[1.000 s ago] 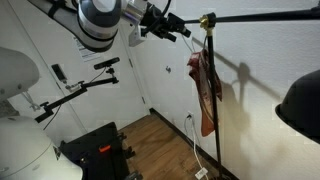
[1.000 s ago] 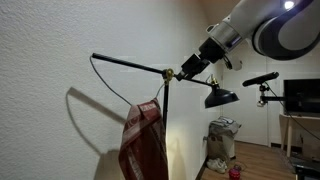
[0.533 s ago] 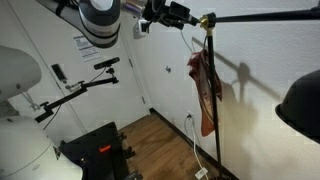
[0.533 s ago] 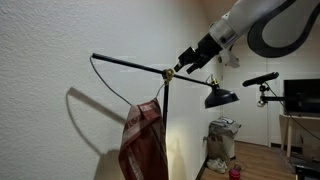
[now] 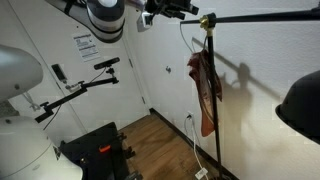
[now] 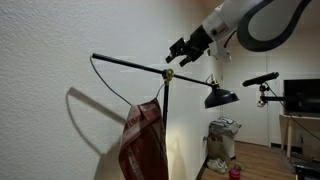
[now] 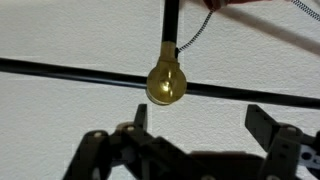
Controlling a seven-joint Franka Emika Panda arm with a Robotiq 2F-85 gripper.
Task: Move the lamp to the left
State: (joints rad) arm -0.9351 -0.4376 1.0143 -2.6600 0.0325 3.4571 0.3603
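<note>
Subject of inspection: the lamp, a tall black floor lamp, is seen standing close against the white wall; its thin pole stands upright, and its long thin arm is carried across the top of the pole at a brass knob. In an exterior view the arm slopes down past the knob to the black dome shade; in both exterior views the shade is seen well out from the pole. A reddish-brown cloth is hung from the lamp just below the knob and lies against the pole; a thin cord is seen looping down beside it.

The gripper is held high, level with the top of the lamp; in an exterior view it is placed just above and beside the knob, with a gap visible between them. In the wrist view the knob is seen ahead of the gripper and somewhat off to one side of its centre line; the two dark fingers are spread as wide as they go, and nothing is gripped or touched by them.

Other items noted: a thin black stand carrying a small camera is positioned apart from the lamp; a wooden floor is visible below.
</note>
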